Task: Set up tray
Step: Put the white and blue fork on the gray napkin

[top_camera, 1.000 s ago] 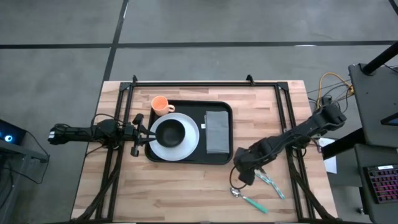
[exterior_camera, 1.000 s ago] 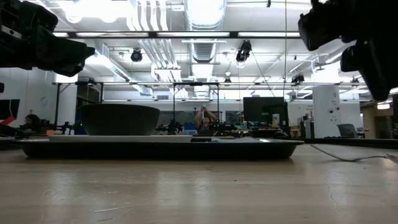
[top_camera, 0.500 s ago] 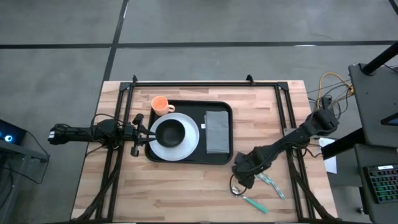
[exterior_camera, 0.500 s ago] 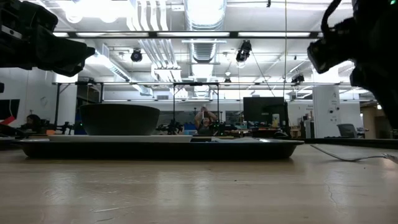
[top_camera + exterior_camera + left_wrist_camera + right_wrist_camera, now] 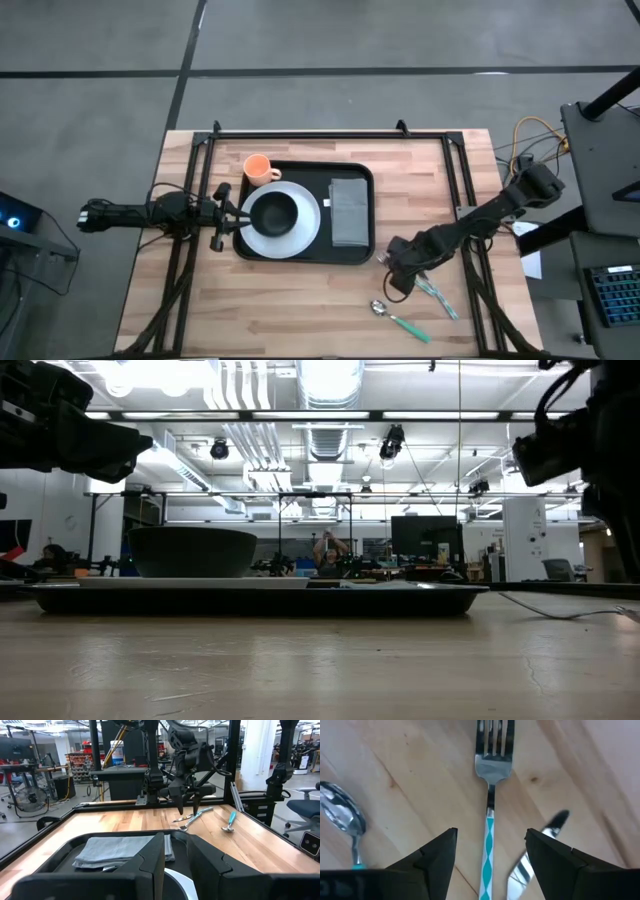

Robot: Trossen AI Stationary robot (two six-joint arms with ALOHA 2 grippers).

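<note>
1. The tray (image 5: 303, 256) sits mid-table.
2. Right of the tray, the right gripper (image 5: 490, 851) hovers with jaws spread wide, straddling a fork (image 5: 490, 795).
3. The left gripper (image 5: 228, 213), at the tray's left edge, has its jaws narrowly parted, holding nothing visible.

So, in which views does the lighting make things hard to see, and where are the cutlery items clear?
Low view: bright ceiling lights behind leave the bowl and tray as dark silhouettes. Right wrist view: even light, the fork is sharp between the open right gripper fingers, and the spoon bowl shows glare. High view: even light, soft shadows.
</note>
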